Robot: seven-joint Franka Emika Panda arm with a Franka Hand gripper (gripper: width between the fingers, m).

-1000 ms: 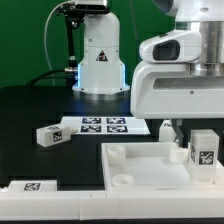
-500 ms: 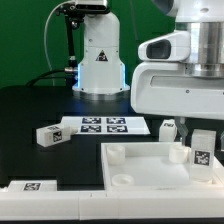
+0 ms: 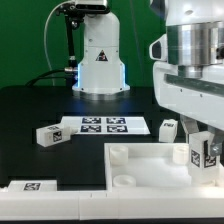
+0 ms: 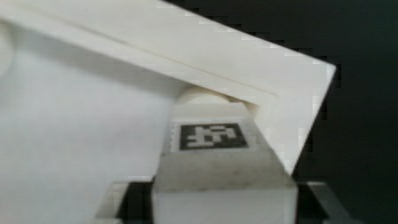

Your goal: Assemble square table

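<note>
White plastic leg (image 3: 205,154) is sitting upright in the gripper (image 4: 214,192), jaws closed narrow on its flanks, its tag facing the wrist camera. Against half a second ago the wrist is turning: the broad pale housing that was facing the exterior camera is now swung round and showing a rounded barrel. The leg is staying almost in place at the near corner of the tabletop (image 3: 140,152), on the exterior view's right.

Judgement: the leg is being twisted into its corner socket, not carried, so seating is under way but not finished. The wrist view is showing the leg's tip meeting the inside of the tabletop's corner; how deep it is going cannot be told.

Surroundings:
- Second leg (image 3: 168,128) is lying just behind the tabletop's rim, near the gripper.
- Third leg (image 3: 48,136) is lying well apart on the exterior view's left, beside the marker board (image 3: 105,125).
- Long white bar (image 3: 30,187) is lying just beside the tabletop's near edge.
- Two back sockets (image 3: 124,181) are standing empty.

The second leg is looking like the only thing a wide wrist swing could clip.
</note>
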